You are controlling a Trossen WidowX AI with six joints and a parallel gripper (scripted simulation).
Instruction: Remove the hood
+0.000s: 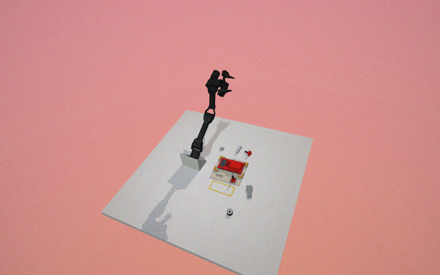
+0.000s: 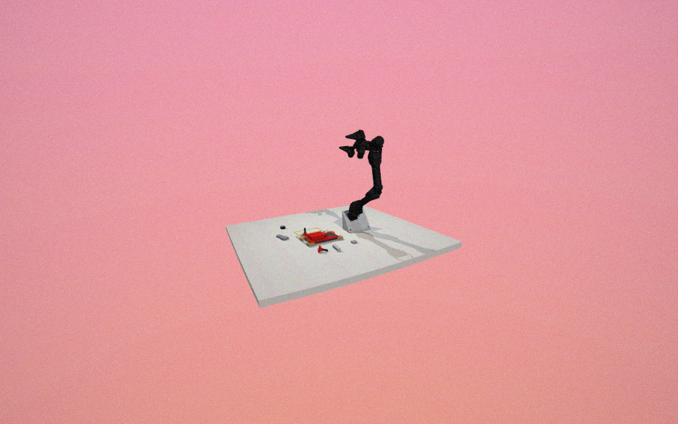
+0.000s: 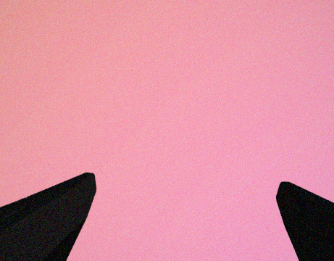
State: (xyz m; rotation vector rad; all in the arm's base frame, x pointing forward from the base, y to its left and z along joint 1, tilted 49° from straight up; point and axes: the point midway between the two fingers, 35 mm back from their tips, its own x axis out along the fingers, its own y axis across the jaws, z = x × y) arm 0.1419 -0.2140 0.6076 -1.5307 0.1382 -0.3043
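- High above the upper left part of the pale grey square table (image 1: pixel 167 191), the black six-joint arm (image 1: pixel 210 99) rises from its light grey wedge-shaped base (image 1: pixel 191 160) near the middle left of the slab in the top view; its lower link leans up and toward the frame's right, and the upper link stands nearly upright.
- At the arm's tip the black parallel-jaw gripper (image 1: pixel 228 83) points sideways toward the right of the top view, well above everything on the table.
- Around the slab, every view shows a plain pink backdrop; the arm's grey shadow runs across the table toward its lower left edge.
- Right of the base, the red toy car (image 1: pixel 232 165) sits on a beige plate with orange corner brackets (image 1: pixel 226 174); the car's hood cannot be told apart at this size and seems to be on the car.
- Just below that plate lies the yellow-outlined rectangular marked area (image 1: pixel 220 188), with bare table inside it.
- Small grey blocks, a small red-and-black piece (image 1: pixel 248 152) and a dark round part (image 1: pixel 229 212) lie scattered near the plate.
- Spread close to its widest, the pincer holds nothing and touches nothing: the wrist view shows its two dark fingertips far apart with only pink backdrop between them.
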